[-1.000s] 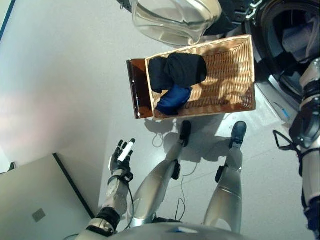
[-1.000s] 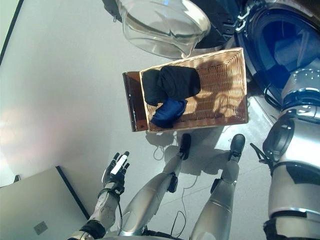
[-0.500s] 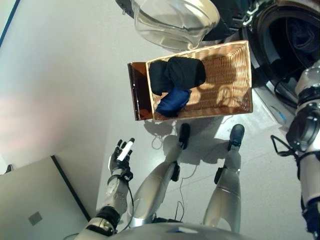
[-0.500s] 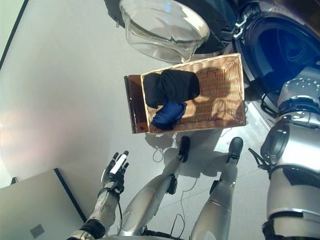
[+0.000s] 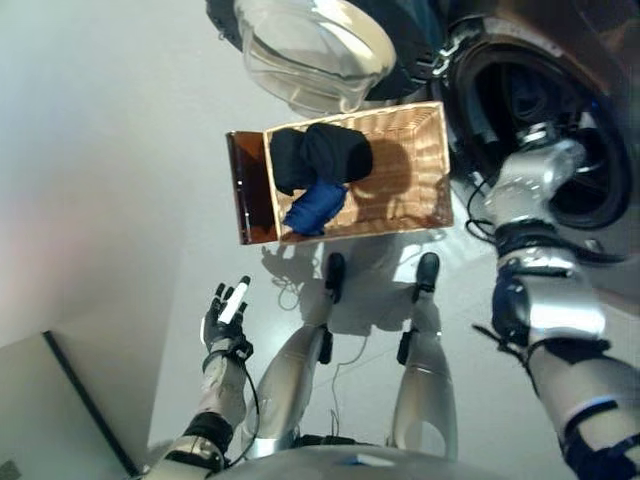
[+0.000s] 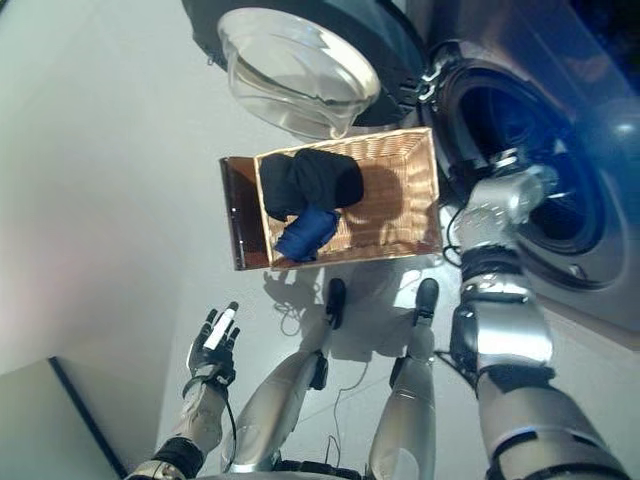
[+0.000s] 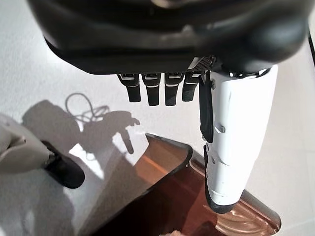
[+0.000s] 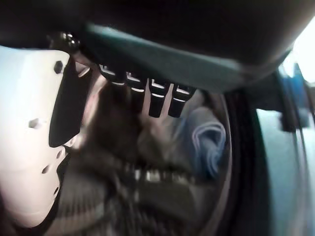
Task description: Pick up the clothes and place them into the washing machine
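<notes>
A wicker basket stands on the floor in front of me. It holds a heap of black clothes and a blue garment at its left end. My right arm reaches into the washing machine's drum. In the right wrist view my right hand is open with straight fingers and holds nothing. Past it, a light blue cloth and dark clothes lie in the drum. My left hand hangs open low on the left, away from the basket.
The washer's round glass door stands open beyond the basket. A dark brown panel lies against the basket's left side, also seen past my left hand. A grey box sits at the lower left.
The whole view has shifted, so more of the washer shows. My right arm has stretched from the right edge into the drum opening. The left hand and the basket's clothes are unchanged.
</notes>
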Motion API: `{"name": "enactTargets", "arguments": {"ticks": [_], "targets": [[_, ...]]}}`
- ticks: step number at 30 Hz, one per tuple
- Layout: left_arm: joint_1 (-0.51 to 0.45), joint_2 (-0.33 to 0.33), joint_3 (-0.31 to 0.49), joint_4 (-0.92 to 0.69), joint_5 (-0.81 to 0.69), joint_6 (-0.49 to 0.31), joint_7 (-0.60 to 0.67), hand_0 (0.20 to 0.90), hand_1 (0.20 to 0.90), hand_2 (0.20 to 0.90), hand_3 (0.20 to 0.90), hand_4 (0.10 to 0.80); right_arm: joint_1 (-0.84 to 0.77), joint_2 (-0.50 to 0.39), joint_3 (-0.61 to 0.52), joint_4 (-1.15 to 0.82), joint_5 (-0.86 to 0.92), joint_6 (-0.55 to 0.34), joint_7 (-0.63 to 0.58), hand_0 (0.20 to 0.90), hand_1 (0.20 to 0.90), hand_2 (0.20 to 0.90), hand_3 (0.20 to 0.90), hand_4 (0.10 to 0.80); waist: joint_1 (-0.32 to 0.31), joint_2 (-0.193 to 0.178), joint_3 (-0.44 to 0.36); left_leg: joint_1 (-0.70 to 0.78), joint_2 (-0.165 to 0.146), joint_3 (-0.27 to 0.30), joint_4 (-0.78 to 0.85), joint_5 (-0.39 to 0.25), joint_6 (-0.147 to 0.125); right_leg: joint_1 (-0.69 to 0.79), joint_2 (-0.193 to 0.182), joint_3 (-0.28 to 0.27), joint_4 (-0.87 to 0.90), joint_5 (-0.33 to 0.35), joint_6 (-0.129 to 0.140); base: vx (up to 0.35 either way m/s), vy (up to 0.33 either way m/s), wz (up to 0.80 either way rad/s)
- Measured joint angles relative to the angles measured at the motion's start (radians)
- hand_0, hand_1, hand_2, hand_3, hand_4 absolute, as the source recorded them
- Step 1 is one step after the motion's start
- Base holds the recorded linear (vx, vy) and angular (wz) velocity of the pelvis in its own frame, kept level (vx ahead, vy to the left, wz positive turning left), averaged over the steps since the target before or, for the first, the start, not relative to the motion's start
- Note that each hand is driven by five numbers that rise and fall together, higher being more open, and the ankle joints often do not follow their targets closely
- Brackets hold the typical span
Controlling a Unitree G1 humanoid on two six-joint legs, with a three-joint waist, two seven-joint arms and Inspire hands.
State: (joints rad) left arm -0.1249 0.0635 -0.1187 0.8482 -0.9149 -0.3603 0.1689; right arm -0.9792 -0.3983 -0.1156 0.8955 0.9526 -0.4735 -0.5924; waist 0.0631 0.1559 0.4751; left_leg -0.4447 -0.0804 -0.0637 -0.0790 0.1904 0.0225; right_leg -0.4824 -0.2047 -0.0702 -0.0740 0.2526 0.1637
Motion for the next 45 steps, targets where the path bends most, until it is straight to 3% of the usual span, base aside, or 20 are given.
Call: {"name": "enactTargets", "arguments": {"ticks": [6, 9, 18, 26, 32, 45], "targets": [[0.000, 0.004, 0.029, -0.005, 0.001, -0.001, 0.012, 0.900, 0.900, 0.900, 0.900, 0.800, 0.132, 0.124, 0.112, -0.059, -0.272, 0.096, -0.024, 0.900, 0.900, 0.900, 0.900, 0.800, -0.023, -0.049, 0.000, 0.026, 0.019, 0.005, 0.000, -0.008, 0.000, 0.023, 0.019, 0.001, 0.000, -0.006, -0.012, -0.012, 0.004, -0.07], [0.002, 0.004, 0.040, -0.010, 0.006, -0.003, 0.015, 0.900, 0.900, 0.900, 0.900, 0.800, 0.191, 0.133, 0.185, -0.088, -0.406, 0.171, -0.024, 0.900, 0.900, 0.900, 0.900, 0.800, -0.021, -0.050, 0.000, 0.029, 0.026, 0.008, 0.000, -0.008, 0.000, 0.025, 0.022, 0.001, 0.000, -0.006, -0.015, -0.017, 0.007, -0.06], [0.003, 0.004, 0.079, -0.015, 0.026, -0.019, 0.033, 0.900, 0.900, 0.900, 0.900, 0.800, 0.227, 0.132, 0.305, -0.133, -0.759, 0.274, -0.009, 0.900, 0.900, 0.900, 0.900, 0.800, -0.020, -0.066, 0.011, 0.037, 0.036, 0.006, 0.000, -0.008, 0.000, 0.035, 0.032, 0.000, 0.000, -0.007, -0.023, 0.000, 0.000, 0.00], [0.003, 0.008, 0.079, -0.031, 0.040, -0.020, 0.030, 0.900, 0.900, 0.900, 0.900, 0.800, 0.206, 0.064, 0.425, -0.130, -1.072, 0.372, 0.029, 0.900, 0.900, 0.900, 0.900, 0.800, -0.015, -0.088, 0.026, 0.035, 0.036, 0.004, 0.000, -0.008, -0.001, 0.035, 0.031, -0.002, -0.002, -0.008, -0.024, 0.000, 0.000, 0.00], [0.004, 0.013, 0.078, -0.085, 0.039, -0.029, 0.027, 0.900, 0.900, 0.900, 0.900, 0.800, 0.127, 0.063, 0.450, -0.073, -1.180, 0.414, 0.031, 0.900, 0.900, 0.900, 0.900, 0.800, -0.007, -0.086, 0.035, 0.026, 0.036, 0.006, 0.000, -0.009, -0.002, 0.025, 0.031, -0.002, -0.003, -0.008, -0.023, -0.004, 0.005, 0.00], [0.001, 0.013, 0.068, -0.134, 0.039, -0.039, 0.029, 0.900, 0.900, 0.900, 0.900, 0.800, 0.055, 0.089, 0.504, -0.013, -1.221, 0.454, 0.051, 0.900, 0.900, 0.900, 0.900, 0.800, 0.027, -0.080, 0.048, -0.015, 0.037, -0.014, 0.000, -0.009, -0.006, -0.005, 0.031, -0.026, -0.002, -0.012, -0.029, -0.005, 0.011, 0.04]]}}
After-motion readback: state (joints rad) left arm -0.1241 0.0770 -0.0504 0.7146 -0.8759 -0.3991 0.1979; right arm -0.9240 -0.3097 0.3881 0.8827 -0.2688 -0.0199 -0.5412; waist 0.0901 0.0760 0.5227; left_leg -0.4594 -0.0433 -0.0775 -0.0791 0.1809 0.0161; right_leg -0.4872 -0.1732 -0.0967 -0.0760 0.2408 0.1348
